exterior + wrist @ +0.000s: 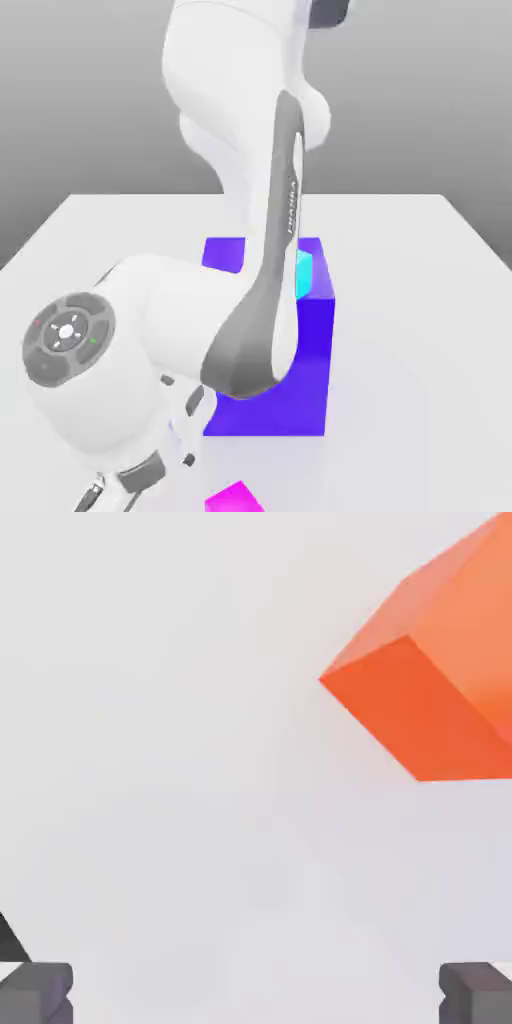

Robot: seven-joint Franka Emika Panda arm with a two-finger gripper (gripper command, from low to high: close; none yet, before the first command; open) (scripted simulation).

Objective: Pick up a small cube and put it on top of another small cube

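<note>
While the gripper (256,992) hangs with its fingers (40,992) spread wide and empty above the table (180,762), the magenta cube (235,497) lies just beside the hand in the exterior view; behind stands the blue-purple block (300,390), a cyan cube (303,274) atop it.

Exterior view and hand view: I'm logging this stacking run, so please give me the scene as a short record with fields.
surface: white table
arm: white robot arm, bent low over the table in the exterior view
gripper: two-finger gripper, dark fingertips wide apart, nothing between them
magenta cube: small bright magenta-pink cube on the table at the exterior view's bottom edge, not held
large block: big blue-purple block, partly behind the arm
cyan cube: small cyan cube on top of the big block
orange cube: small orange cube on the table, seen in the hand view
stacking: not yet done
</note>
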